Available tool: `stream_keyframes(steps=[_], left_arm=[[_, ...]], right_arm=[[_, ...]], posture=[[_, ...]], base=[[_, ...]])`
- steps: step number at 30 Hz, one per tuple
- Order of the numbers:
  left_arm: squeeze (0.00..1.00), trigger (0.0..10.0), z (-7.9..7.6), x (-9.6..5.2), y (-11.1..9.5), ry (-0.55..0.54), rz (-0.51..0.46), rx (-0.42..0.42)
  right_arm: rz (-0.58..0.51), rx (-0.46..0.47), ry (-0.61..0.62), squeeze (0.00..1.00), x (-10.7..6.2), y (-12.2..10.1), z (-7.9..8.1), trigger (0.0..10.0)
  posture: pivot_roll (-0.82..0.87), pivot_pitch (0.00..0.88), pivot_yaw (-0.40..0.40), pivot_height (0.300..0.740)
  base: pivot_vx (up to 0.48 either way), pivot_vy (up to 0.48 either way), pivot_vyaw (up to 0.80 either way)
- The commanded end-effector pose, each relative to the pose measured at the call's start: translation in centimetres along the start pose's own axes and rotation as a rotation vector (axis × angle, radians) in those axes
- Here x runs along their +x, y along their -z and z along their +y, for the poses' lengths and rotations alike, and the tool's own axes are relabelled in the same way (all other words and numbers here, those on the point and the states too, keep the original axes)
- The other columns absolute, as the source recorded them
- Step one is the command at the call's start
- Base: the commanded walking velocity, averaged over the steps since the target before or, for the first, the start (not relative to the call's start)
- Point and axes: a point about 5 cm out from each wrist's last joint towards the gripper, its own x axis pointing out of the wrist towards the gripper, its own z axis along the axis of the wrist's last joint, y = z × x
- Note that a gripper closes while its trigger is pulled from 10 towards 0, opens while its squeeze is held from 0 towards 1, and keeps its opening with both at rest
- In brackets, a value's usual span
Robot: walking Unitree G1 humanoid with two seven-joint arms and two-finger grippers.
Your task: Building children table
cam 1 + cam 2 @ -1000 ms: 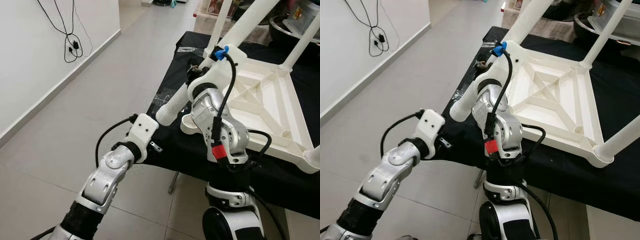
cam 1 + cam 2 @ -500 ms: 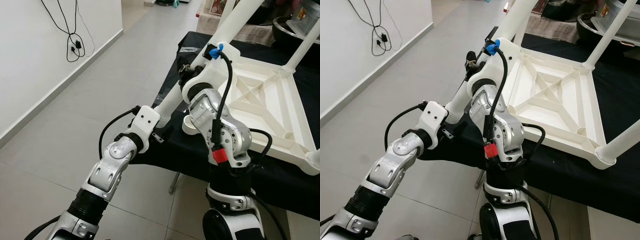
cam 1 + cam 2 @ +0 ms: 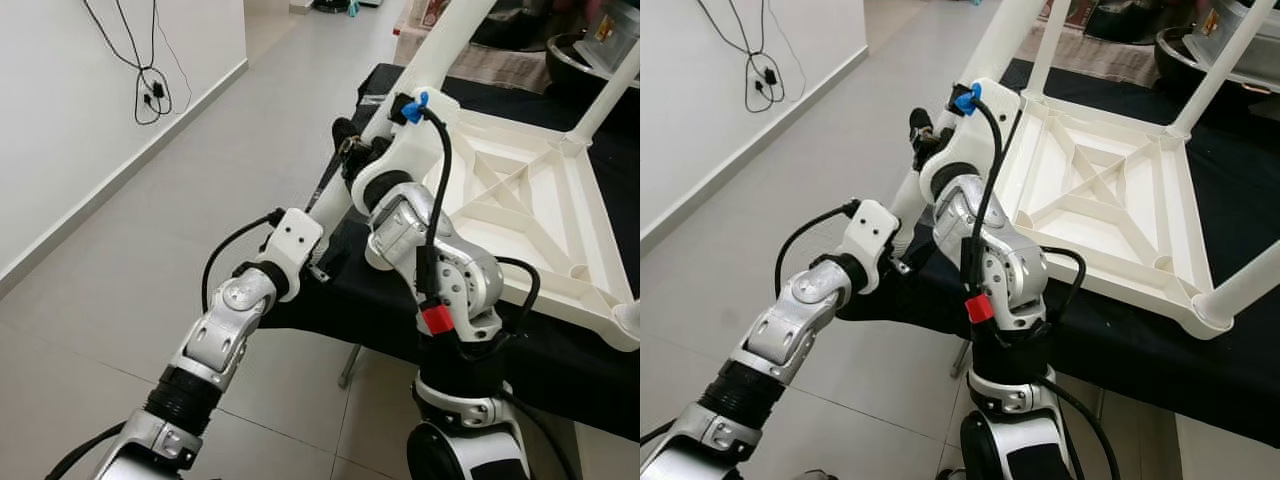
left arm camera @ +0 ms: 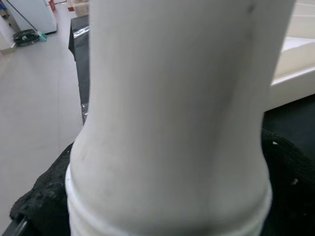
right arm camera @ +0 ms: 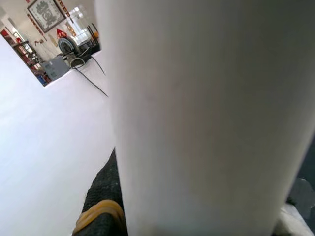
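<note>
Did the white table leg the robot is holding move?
Yes. The table leg shifted a little sideways.

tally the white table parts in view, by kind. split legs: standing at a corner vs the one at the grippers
Legs standing at tabletop corners: 3
Loose leg, with left gripper and right gripper on it: 1
Upturned tabletop: 1
Total: 5
</note>
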Motion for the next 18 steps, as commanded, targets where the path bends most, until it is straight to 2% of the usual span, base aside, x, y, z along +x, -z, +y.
stream_keyframes(steps=[1, 9, 18], left_arm=[[0.00, 10.0, -0.36, 0.35, 0.03, 0.015, 0.002, -0.003], [0.00, 10.0, -0.75, 0.82, 0.02, 0.028, 0.003, 0.001], [0.00, 10.0, -0.75, 0.88, -0.51, 0.066, -0.005, 0.064]], right_arm=[[0.082, 0.082, -0.037, 0.00, -0.91, 2.44, 0.46, 10.0], [0.097, 0.068, -0.061, 0.00, -1.15, 2.66, 0.56, 10.0], [0.114, 0.029, -0.069, 0.00, -1.28, 3.34, 0.29, 10.0]], posture=[[0.09, 0.077, -0.081, 0.740], [0.09, 0.076, -0.080, 0.740], [0.10, 0.074, -0.080, 0.740]], base=[[0.000, 0.000, 0.00], [0.000, 0.000, 0.00], [0.000, 0.000, 0.00]])
